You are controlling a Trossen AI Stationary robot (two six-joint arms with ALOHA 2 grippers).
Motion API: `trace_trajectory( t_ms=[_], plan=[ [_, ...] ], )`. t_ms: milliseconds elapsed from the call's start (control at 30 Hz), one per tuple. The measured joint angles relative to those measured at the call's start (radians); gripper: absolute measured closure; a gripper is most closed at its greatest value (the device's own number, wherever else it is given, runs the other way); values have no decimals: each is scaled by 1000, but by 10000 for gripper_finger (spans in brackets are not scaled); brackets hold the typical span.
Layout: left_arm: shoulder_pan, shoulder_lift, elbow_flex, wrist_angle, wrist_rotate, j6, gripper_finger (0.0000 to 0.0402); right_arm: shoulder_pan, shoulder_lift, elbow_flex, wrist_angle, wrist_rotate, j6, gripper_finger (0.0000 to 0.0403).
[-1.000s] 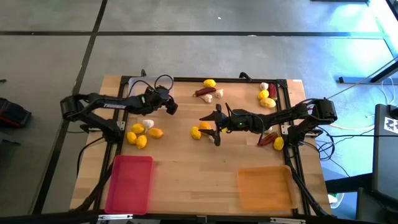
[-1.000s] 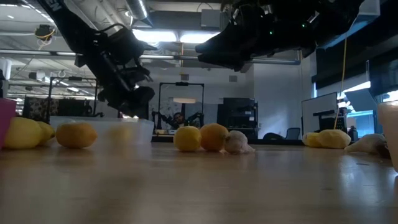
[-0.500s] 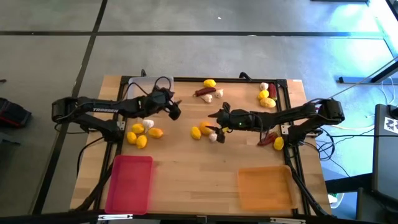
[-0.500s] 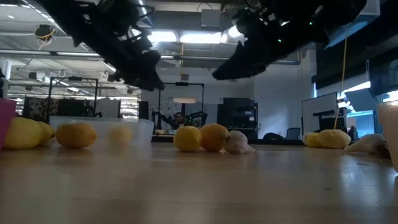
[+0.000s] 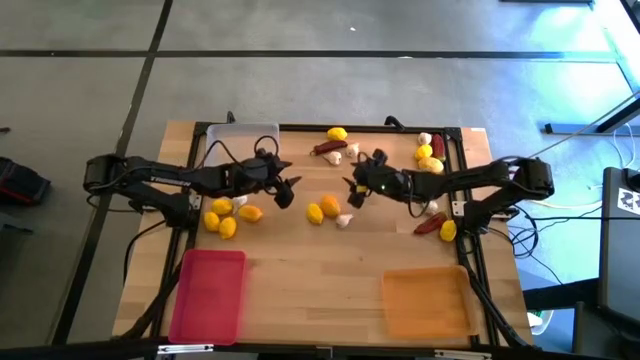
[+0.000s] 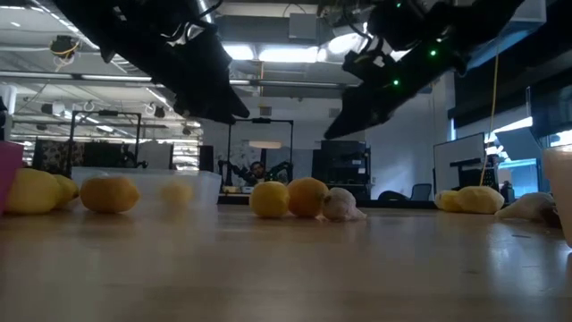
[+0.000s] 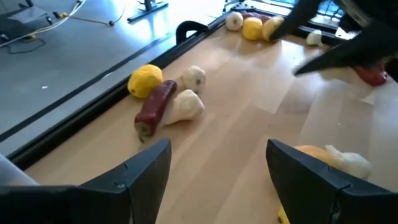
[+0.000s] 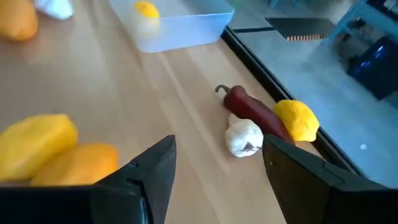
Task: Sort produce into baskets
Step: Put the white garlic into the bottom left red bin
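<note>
Left gripper (image 5: 283, 190) and right gripper (image 5: 358, 186), both open and empty, at frame centre flanking 2 lemons (image 5: 322, 209); baskets (image 5: 209, 294) below

In the low view both arms are dark shapes cut off at the top edge. The clear basket (image 6: 147, 183) blurs behind the fruits, and the pink basket (image 6: 9, 170) is clipped.

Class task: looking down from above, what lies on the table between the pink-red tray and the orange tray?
Nothing: in the high view, only bare wood separates the pink-red tray from the orange tray.
</note>
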Motion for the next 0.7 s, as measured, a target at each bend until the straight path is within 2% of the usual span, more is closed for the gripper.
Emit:
trace_trajectory(
  t_ms=[167, 400, 533, 700],
  plan=[
    [-10, 15, 0, 3, 0, -1, 141, -83, 10, 0, 72, -87, 64, 171],
    [-13, 43, 0, 4, 0, -5, 141, -154, 70, 4, 174, -117, 71, 171],
    [-13, 49, 0, 2, 0, -4, 141, -194, 113, 44, 142, -173, 97, 171],
    [-13, 49, 0, 5, 0, 5, 141, -217, 191, 160, 25, -217, 118, 171]
  ],
)
